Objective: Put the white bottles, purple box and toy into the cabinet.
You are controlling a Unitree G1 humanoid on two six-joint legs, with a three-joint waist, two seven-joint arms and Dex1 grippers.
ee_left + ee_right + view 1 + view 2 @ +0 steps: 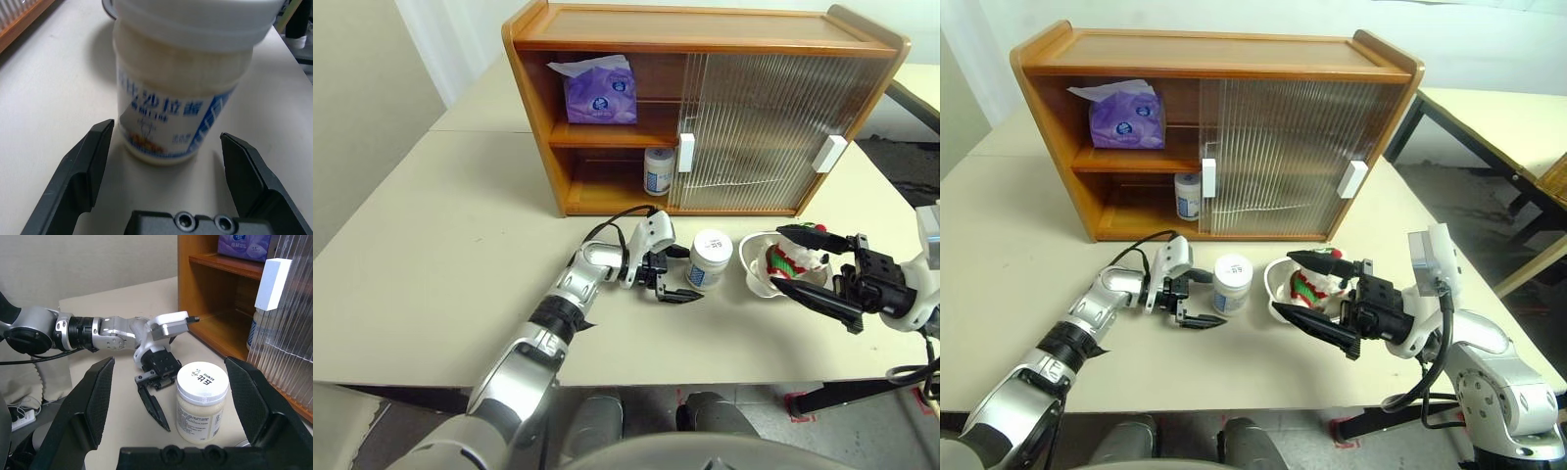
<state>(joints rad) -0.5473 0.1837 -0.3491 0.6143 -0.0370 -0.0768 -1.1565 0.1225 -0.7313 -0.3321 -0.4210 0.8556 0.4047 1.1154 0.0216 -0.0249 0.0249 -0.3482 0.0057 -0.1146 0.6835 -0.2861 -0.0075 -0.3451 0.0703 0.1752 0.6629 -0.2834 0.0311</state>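
Pale cream worktop [440, 255], matte, with a seam running across it. Shallow white bowl [756, 276] on the worktop, well back from its front edge. Second pale table [1489, 117] standing apart at the right on dark legs. Grey floor [1449, 196] between the two; white wall [1489, 39] behind.

The wide honey-brown wooden cabinet [705, 34] stood on the pale counter [440, 245], its ribbed translucent doors slid to the right and the left bay open. The soft lavender tissue pack [600, 93] sat on the inner shelf. One squat white plastic jar with a blue label [658, 169] stood upright below it, partly behind the door edge. A second jar like it [710, 258] stood upright on the counter before the cabinet. The small white plush bear in a red-and-green sweater [795, 260] lay just right of it.
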